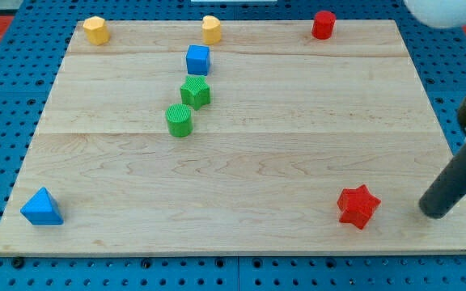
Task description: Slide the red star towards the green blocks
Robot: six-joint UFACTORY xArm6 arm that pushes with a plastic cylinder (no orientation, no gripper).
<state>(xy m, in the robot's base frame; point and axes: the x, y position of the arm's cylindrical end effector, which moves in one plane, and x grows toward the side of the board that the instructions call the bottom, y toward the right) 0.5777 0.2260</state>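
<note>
Nearest, close to the board's (241, 174) bottom-right corner: red star (357, 206), squat and chunky, points blunt, top face brighter than its shadowed sides, lying flat on pale wood. Just beside it toward the right edge, not touching: my tip (434, 212), the end of a dark rod resting on the board with a narrow gap to the star. No fingers there, only a plain rod holding nothing. Upper part of the rod blurred and cut off by the view's right edge. At the bottom-left corner, a blue triangle (41, 208). Farther back, left of centre, a green cylinder (180, 120), then a green block (195, 92) of unclear shape and a blue cube (198, 59). Along the top edge, two yellow blocks (95, 30) (211, 29), shapes hard to make out, and a red block (323, 24).
</note>
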